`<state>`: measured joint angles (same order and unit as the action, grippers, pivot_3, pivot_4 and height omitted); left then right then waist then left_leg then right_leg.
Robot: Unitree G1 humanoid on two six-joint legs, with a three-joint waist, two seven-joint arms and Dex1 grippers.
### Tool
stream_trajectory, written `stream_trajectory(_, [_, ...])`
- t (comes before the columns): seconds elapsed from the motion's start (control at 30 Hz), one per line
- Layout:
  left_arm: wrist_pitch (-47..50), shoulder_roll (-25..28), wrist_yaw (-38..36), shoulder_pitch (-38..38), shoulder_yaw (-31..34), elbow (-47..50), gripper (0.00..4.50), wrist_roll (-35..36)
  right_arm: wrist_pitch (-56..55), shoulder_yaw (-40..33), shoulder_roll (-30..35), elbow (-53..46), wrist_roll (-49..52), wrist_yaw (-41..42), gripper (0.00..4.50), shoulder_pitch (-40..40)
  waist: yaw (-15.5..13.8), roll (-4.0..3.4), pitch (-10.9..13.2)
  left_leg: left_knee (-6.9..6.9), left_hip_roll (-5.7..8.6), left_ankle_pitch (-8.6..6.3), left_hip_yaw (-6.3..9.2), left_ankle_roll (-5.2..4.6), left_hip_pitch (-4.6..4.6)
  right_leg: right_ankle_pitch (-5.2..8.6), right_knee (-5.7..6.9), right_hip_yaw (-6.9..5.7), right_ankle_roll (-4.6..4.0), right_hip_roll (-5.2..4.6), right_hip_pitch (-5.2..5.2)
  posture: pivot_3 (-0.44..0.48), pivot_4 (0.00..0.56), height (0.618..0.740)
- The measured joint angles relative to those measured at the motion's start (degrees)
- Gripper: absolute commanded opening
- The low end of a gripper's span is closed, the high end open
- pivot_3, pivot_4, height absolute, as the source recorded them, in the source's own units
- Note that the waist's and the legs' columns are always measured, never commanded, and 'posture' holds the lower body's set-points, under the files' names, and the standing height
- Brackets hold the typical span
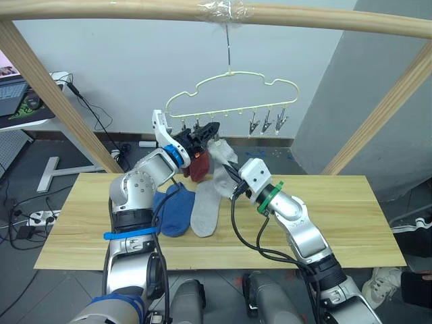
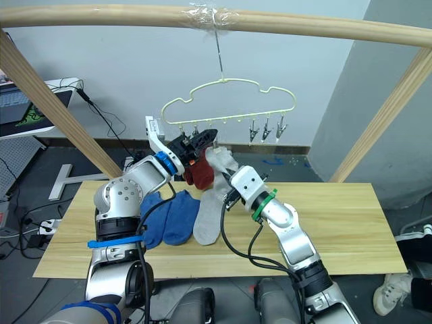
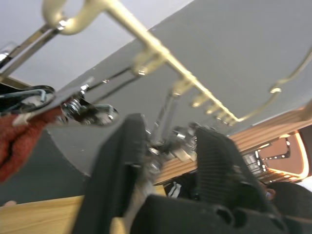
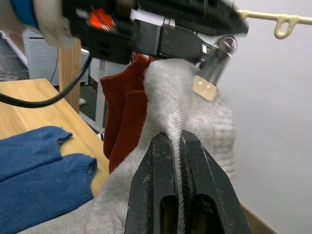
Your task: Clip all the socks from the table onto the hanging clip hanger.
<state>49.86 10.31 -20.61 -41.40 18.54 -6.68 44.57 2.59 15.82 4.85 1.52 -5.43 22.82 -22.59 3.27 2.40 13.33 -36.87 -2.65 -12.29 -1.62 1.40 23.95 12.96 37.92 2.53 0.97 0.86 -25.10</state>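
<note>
- sock alignment: grey sock (image 4: pixel 190 122) is hanging lengthwise, its top edge in the clip's jaws.
- right gripper (image 4: pixel 170 146) is pinching it from below.
- left gripper (image 3: pixel 168 146) has just released that clip on the clip hanger (image 1: pixel 233 94).

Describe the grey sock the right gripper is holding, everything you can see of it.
The grey sock is light grey, soft ribbed knit. The right gripper is shut on a fold of it, lifting it off the table. Its top reaches a metal clip on the hanger that the left gripper has just released. Red socks hang touching beside it.
</note>
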Motion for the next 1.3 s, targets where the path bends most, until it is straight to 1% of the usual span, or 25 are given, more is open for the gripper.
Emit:
stream_trajectory(0.13, [1.24,0.38,0.20,0.55,-0.02,1.76,4.25,1.43,0.13,-0.47,-0.46,1.13,0.02,-0.33,0.00,-1.24,0.00,0.00,0.00,0.02,0.00,0.00,0.01,0.00,0.01,0.00,-0.02,-0.01,0.00,0.00,-0.01,-0.037,0.239,0.740])
stream_trajectory(0.17, [1.81,0.82,0.25,1.05,-0.03,2.40,4.47,1.92,0.13,-0.47,-0.58,1.35,0.03,-0.32,0.00,-1.24,0.01,0.00,0.01,0.05,0.00,0.00,0.00,0.00,0.01,0.00,-0.02,0.00,0.00,0.00,-0.03,-0.037,0.239,0.740])
stream_trajectory(0.27, [3.81,1.95,0.88,3.05,-0.03,4.85,4.47,3.09,0.13,-0.53,-0.79,2.00,0.05,-0.31,0.00,-1.41,0.04,0.00,0.01,0.07,-0.04,0.00,0.03,0.00,0.02,0.00,-0.02,0.02,0.00,0.00,-0.06,-0.032,0.238,0.740])
stream_trajectory(0.37, [6.25,4.38,1.48,6.11,0.25,8.56,4.47,4.66,0.16,-1.02,-1.26,3.58,0.46,-0.32,0.00,-2.22,0.10,-0.01,0.02,0.07,-0.06,0.00,0.08,0.00,0.02,0.00,0.00,0.04,0.00,0.00,-0.08,-0.028,0.235,0.740])
stream_trajectory(0.4, [6.78,4.84,1.61,6.70,0.61,9.32,4.49,4.99,0.21,-1.23,-1.29,3.96,0.67,-0.33,0.24,-2.57,0.06,-0.02,0.03,0.07,-0.06,0.00,0.09,0.00,0.02,0.00,0.01,0.04,0.00,0.00,-0.09,-0.024,0.234,0.740])
stream_trajectory(0.5, [9.81,8.63,2.08,9.50,0.89,14.43,4.50,6.62,0.61,-2.20,-1.89,5.30,2.50,0.10,0.99,-4.08,-0.03,0.00,0.04,0.07,-0.07,0.00,0.11,0.00,0.02,0.00,0.02,0.03,-0.01,-0.02,-0.09,-0.005,0.229,0.740])
stream_trajectory(0.6, [11.78,11.19,2.55,10.91,0.77,17.92,4.50,7.18,3.78,-2.69,-2.07,6.02,4.50,1.27,2.00,-4.71,-0.16,0.00,0.03,0.06,-0.09,0.00,0.12,0.00,0.03,0.01,-0.01,0.04,-0.01,-0.06,-0.08,0.004,0.226,0.740])
stream_trajectory(0.67, [12.69,12.61,2.53,12.03,0.43,19.53,4.50,7.28,6.44,-2.84,-1.79,6.05,4.96,1.96,2.58,-4.55,-0.29,0.00,0.04,0.06,-0.08,0.00,0.13,0.00,0.05,0.01,-0.03,0.04,-0.02,-0.12,-0.08,0.015,0.225,0.740])
stream_trajectory(0.7, [13.08,13.41,2.48,12.46,-0.07,20.15,4.50,7.13,7.56,-3.04,-1.56,6.03,5.12,2.08,3.02,-4.09,-0.39,0.00,0.03,0.06,-0.07,0.00,0.14,0.00,0.07,0.01,-0.04,0.04,-0.02,-0.14,-0.08,0.025,0.223,0.740])
stream_trajectory(0.77, [12.93,17.64,1.70,14.40,-3.99,22.61,4.50,4.44,11.13,-3.67,-1.07,5.10,6.25,1.96,3.67,-2.42,-0.59,0.00,0.04,0.09,-0.05,0.00,0.13,0.00,0.08,0.02,-0.06,0.07,-0.03,-0.17,-0.10,0.029,0.221,0.740])
stream_trajectory(0.8, [12.22,19.19,0.90,15.44,-5.74,23.62,4.50,3.02,12.93,-4.32,-1.02,4.40,6.69,1.68,4.05,-1.56,-0.66,-0.01,0.04,0.12,-0.05,0.00,0.13,0.00,0.08,0.02,-0.08,0.08,-0.03,-0.18,-0.11,0.029,0.219,0.740])
stream_trajectory(0.83, [11.15,20.34,0.04,16.59,-7.49,24.91,4.50,1.41,15.16,-5.18,-0.99,3.29,7.07,1.03,4.31,-0.66,-0.85,-0.01,0.04,0.13,-0.06,0.00,0.13,0.00,0.08,0.03,-0.09,0.08,-0.05,-0.20,-0.13,0.029,0.219,0.740])
stream_trajectory(0.9, [8.21,20.33,-1.00,17.96,-9.29,27.14,4.50,-0.27,19.58,-6.71,-0.44,-0.37,8.07,0.23,4.31,0.09,-1.27,-0.02,0.05,0.11,-0.06,0.00,0.15,0.00,0.20,0.03,-0.08,0.08,-0.06,-0.28,-0.23,0.028,0.215,0.740])
stream_trajectory(0.97, [5.11,20.03,-2.15,18.72,-9.35,29.05,4.50,-1.03,21.93,-8.61,-0.72,-4.61,8.97,-1.55,4.31,-0.11,-1.33,-0.02,0.05,0.10,-0.09,0.00,0.15,0.00,0.20,0.03,-0.08,0.08,-0.06,-0.39,-0.24,0.028,0.215,0.740])
stream_trajectory(1.07, [-0.87,21.08,-5.30,21.18,-10.09,31.80,4.50,-3.92,24.86,-12.89,-2.88,-10.30,11.04,-5.75,3.72,-2.51,-1.32,-0.04,0.03,0.15,-0.06,0.00,0.11,0.00,0.15,0.03,-0.06,0.03,-0.07,-0.34,-0.24,0.020,0.211,0.740])
stream_trajectory(1.2, [-6.07,21.32,-8.09,23.36,-11.33,31.72,4.50,-7.14,26.73,-14.04,-3.26,-12.67,11.16,-8.80,2.41,-5.33,-1.41,-0.03,0.03,0.17,-0.06,0.00,0.06,0.00,0.20,0.10,-0.08,-0.02,-0.17,-0.29,-0.23,0.010,0.206,0.740])
stream_trajectory(1.3, [-9.83,21.05,-9.01,22.59,-11.81,30.85,4.50,-9.43,26.72,-13.70,-3.45,-11.86,11.01,-10.28,2.41,-6.02,-1.43,-0.03,0.03,0.16,-0.05,0.00,0.06,0.00,0.28,0.11,-0.11,-0.02,-0.18,-0.18,-0.25,0.004,0.198,0.740])
